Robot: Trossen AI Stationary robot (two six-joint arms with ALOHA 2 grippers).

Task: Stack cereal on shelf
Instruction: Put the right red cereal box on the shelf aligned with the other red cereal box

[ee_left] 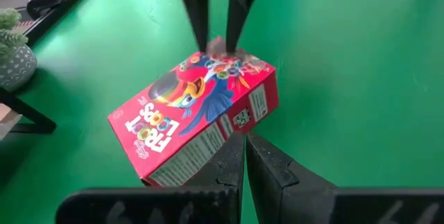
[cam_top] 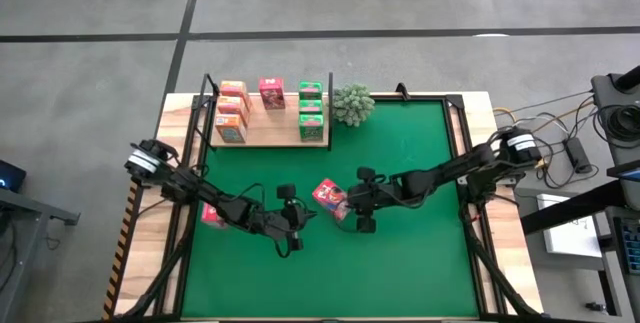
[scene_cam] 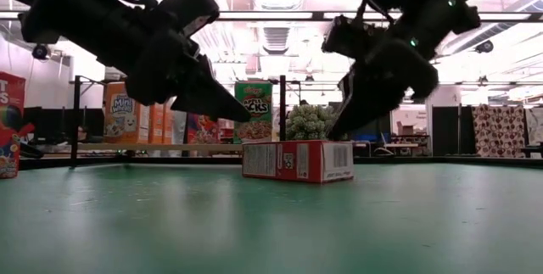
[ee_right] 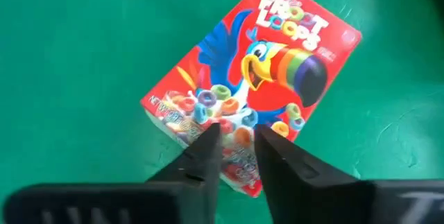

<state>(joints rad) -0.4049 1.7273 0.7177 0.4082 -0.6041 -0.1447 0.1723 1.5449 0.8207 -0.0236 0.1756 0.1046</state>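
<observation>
The step in hand looks to be picking up the red cereal box (cam_top: 329, 195) that lies flat on its back near the middle of the green mat (cam_top: 420, 263), well short of the shelf (cam_top: 268, 134) at the mat's far left corner, where orange, pink-red and green boxes already stand in rows beside the small plant (cam_top: 352, 104). To do it well, I judge the fingers should straddle the box across its narrow width, settle low enough to catch the side walls and not the printed face, and close squarely so the light carton does not twist or crush; then it must be stood upright before it goes to the shelf. The right gripper (ee_right: 232, 144) hangs just over one end of the box, its fingers narrowly parted and holding nothing, apparently not touching the carton. The left gripper (ee_left: 244, 156) hovers at the box's opposite side, fingers almost together, empty too. Another pink-red box (cam_top: 211, 213) lies near the mat's left edge, partly hidden under the left arm
</observation>
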